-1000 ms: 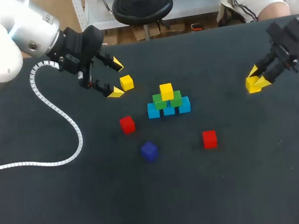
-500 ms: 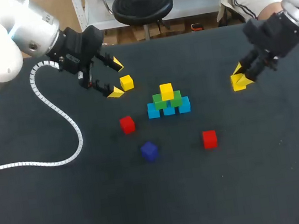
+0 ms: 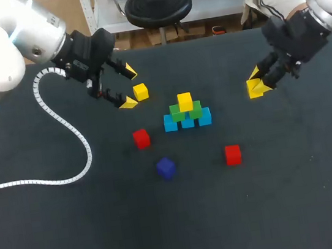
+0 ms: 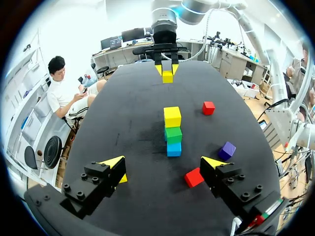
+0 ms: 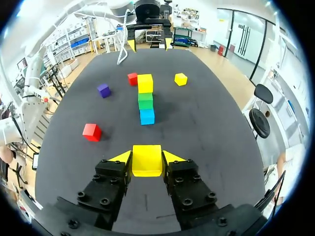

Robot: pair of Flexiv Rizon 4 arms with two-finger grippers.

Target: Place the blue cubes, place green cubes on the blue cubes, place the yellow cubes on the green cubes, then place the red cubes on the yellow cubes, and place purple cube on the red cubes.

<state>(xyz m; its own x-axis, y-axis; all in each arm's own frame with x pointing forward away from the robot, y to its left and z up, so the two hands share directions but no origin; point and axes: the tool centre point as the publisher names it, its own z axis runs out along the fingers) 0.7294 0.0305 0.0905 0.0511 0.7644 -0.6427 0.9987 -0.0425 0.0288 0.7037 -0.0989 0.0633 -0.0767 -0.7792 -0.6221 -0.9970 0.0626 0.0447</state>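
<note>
Right hand: our right hand (image 3: 255,86) is closed on a yellow cube (image 5: 146,160), one finger on each side face. It holds the cube above the table (image 3: 301,204), to the right of the stack.

Left hand: our left hand (image 3: 130,88) is spread wide and holds nothing. A loose yellow cube (image 3: 141,91) sits on the table just beside one fingertip.

Stack: three blue cubes (image 3: 170,122) stand in a row with two green cubes (image 3: 177,113) on them. A top yellow cube (image 3: 185,101) sits over the seam between the greens.

Waiting pieces: two red cubes (image 3: 141,138) and the purple cube (image 3: 166,167) lie apart on the table in front of the stack.

Key relation: the blue row runs left to right in the head view, so its long axis points at our right hand. In the right wrist view the stack lies straight ahead of the fingers, well apart. Both hands flank it at much the same distance, but only the right is loaded.

What the views add: both wrist views see the row end-on, as a single blue, green and yellow column. Only the head view shows three blues and two greens. The left wrist view mostly hides the loose yellow cube behind its own finger, while the right wrist view shows it whole.

Judgement: we read this as carrying the held cube to the green layer. We cannot tell where it will seat.
</note>
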